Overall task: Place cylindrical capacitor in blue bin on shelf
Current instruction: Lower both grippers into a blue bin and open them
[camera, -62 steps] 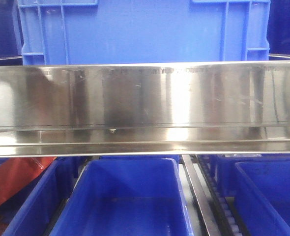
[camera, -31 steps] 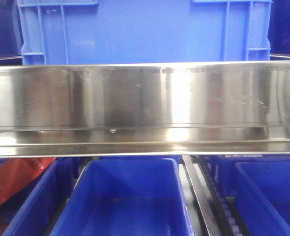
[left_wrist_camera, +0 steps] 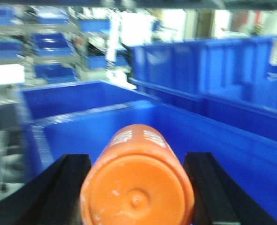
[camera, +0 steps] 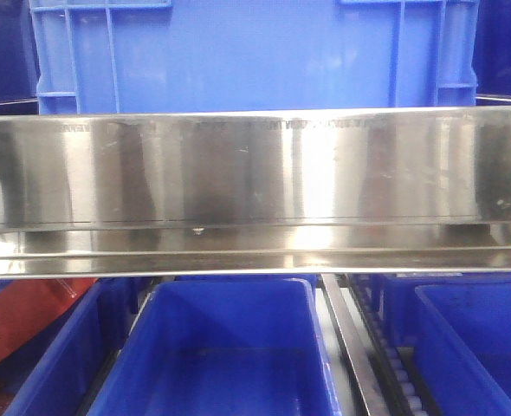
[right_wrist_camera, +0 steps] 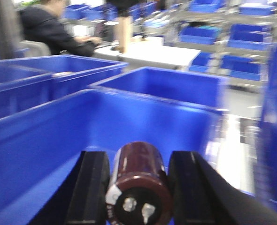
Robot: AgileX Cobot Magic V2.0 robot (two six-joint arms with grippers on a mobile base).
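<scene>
Capacitor first: the cylindrical capacitor point(right_wrist_camera: 138, 185) does not appear in your front view, which is filled by the shelf point(camera: 255, 186), its wide shiny steel rail running straight across the middle. Above the rail stands a large blue crate point(camera: 255, 56). Below it you see an open blue bin point(camera: 225, 360) at centre, another blue bin point(camera: 481, 347) to its right, and a metal divider point(camera: 351, 347) running between the two. A red-orange object point(camera: 22, 325) shows at the lower left, too cut off to identify. Neither arm appears in this view. Moving to your left wrist view, the left gripper point(left_wrist_camera: 137, 192) has its two black fingers point(left_wrist_camera: 65, 187) on either side of an orange cylinder point(left_wrist_camera: 137, 185), which lies end-on toward the camera with pale printing on top; the fingers sit close against its sides, holding it. It hangs over the inside of a blue bin point(left_wrist_camera: 232, 140), with more blue bins and racks blurred behind. In your right wrist view, the right gripper point(right_wrist_camera: 137, 185) is clamped on the cylindrical capacitor, a dark cylinder seen end-on with a pale rim and two small terminals on its face. Its black fingers point(right_wrist_camera: 89, 187) press against both sides. The capacitor is held above the interior of a blue bin point(right_wrist_camera: 44, 140). A seated person point(right_wrist_camera: 49, 28) in dark clothing is blurred at the upper left.
</scene>
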